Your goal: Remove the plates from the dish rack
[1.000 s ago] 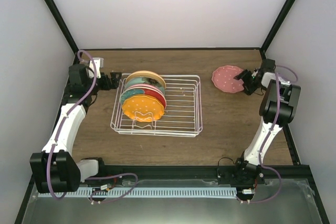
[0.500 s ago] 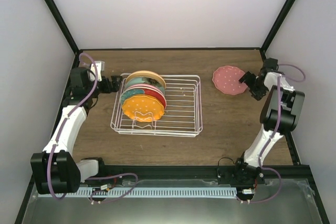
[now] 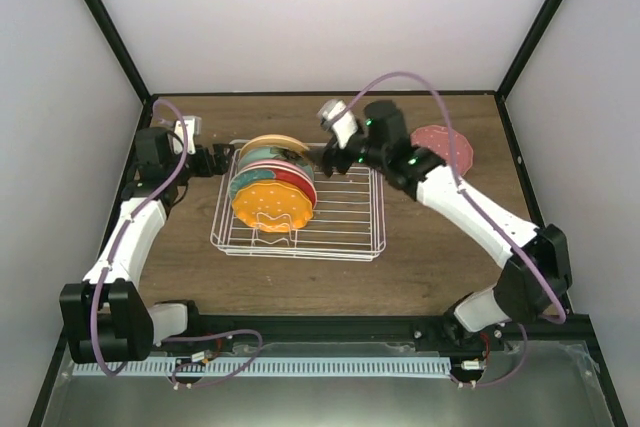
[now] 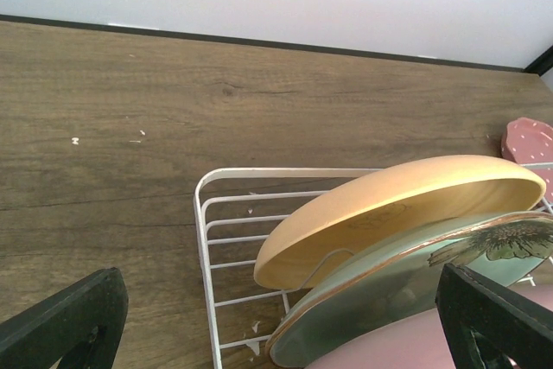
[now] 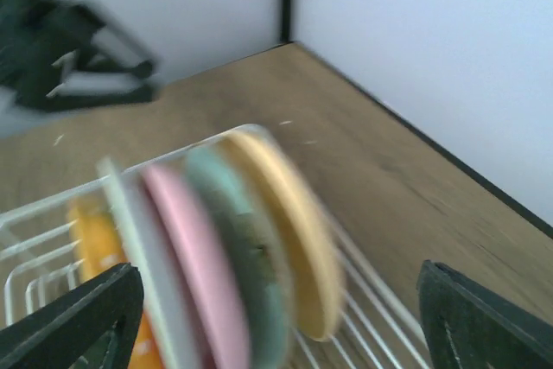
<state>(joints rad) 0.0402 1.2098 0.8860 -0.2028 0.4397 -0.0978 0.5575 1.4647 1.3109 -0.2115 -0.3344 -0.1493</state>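
Note:
The white wire dish rack [image 3: 345, 237] holds several plates on edge in its left part: pale yellow [image 3: 277, 146] at the back, then teal, pink and red-and-teal, with dotted orange [image 3: 270, 209] in front. A dotted pink plate [image 3: 445, 144] lies on the table at the back right, partly behind my right arm. My left gripper [image 3: 222, 158] is open and empty at the rack's back left corner, facing the pale yellow plate [image 4: 406, 205] and teal plate [image 4: 406, 283]. My right gripper [image 3: 330, 155] is open and empty just right of the stack; its view is blurred, showing the yellow plate [image 5: 285, 231].
The right half of the rack [image 3: 350, 197] has bare wires. Black frame posts and white walls close in the wooden table [image 3: 430, 247] at the back and sides. My left gripper also shows in the right wrist view [image 5: 78, 58].
My right arm has swung left from the dotted pink plate at the back right to over the rack beside the stacked plates. The left gripper has stayed at the rack's corner.

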